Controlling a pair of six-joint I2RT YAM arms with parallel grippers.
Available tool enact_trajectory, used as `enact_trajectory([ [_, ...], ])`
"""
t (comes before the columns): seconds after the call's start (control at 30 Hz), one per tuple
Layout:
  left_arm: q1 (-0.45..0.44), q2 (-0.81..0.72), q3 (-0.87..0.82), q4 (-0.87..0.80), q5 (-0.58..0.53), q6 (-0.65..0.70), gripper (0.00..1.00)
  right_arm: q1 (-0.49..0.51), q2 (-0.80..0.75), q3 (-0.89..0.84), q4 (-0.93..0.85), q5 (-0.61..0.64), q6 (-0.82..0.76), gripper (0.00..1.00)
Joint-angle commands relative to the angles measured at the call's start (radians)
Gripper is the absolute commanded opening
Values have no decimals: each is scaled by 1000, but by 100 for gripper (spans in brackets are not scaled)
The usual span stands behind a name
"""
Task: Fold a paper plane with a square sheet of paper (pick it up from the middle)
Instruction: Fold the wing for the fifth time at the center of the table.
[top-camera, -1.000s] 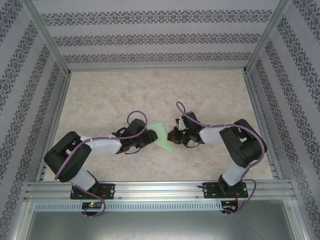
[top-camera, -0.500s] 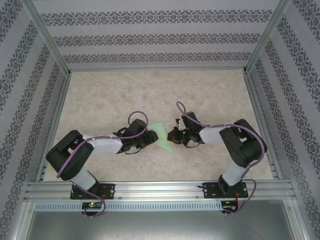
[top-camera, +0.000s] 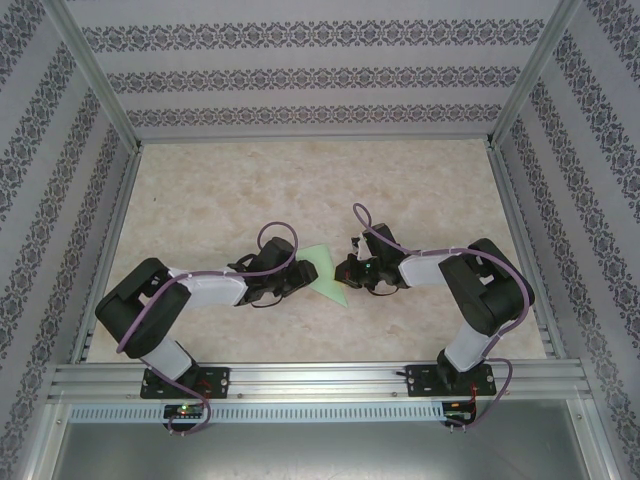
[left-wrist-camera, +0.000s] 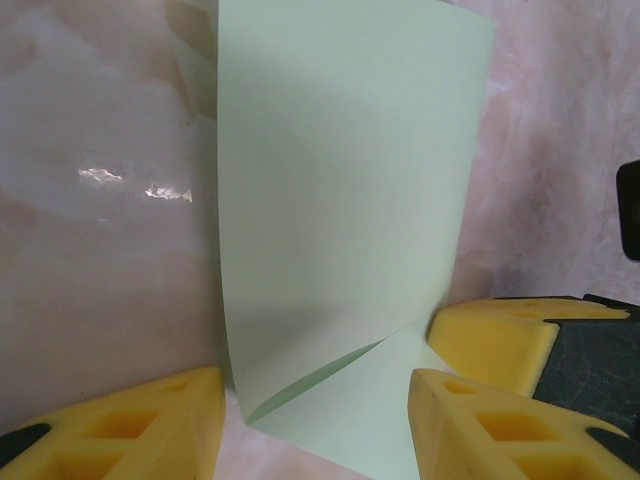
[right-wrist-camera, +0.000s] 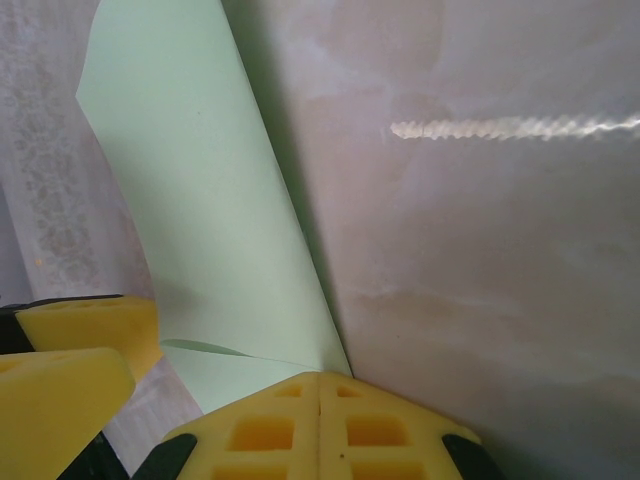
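Note:
The square sheet of paper (top-camera: 325, 270), pale green and folded over on itself, lies mid-table between both grippers. In the left wrist view its upper flap (left-wrist-camera: 340, 180) stands up from a slanted crease and the lower flap lies flat. My left gripper (left-wrist-camera: 315, 400) (top-camera: 303, 278) is open, one yellow finger either side of that lower flap, gripping nothing. My right gripper (right-wrist-camera: 320, 378) (top-camera: 343, 272) is shut, its tips pinching the edge of the sheet (right-wrist-camera: 190, 200) where the fold ends. A paper plane as such is out of view.
The marbled beige table (top-camera: 220, 190) stretches bare behind and to both sides of the arms. Patterned walls and aluminium posts (top-camera: 505, 130) box it in. A metal rail (top-camera: 320, 378) runs along the near edge. The right gripper's yellow pad (left-wrist-camera: 490, 340) touches the paper's right side.
The left arm has edged slightly to the right toward the paper. The paper and the right gripper have stayed where they were.

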Motion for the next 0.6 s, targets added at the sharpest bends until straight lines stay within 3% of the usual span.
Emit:
enact_trajectory([
  [0.0,-14,34,26,28,-5,-7,53,9,18,-34,-59,85,1,3],
  [0.57,-16,28,53,57,15,11,32,11,16,-32,-55,85,2,3],
])
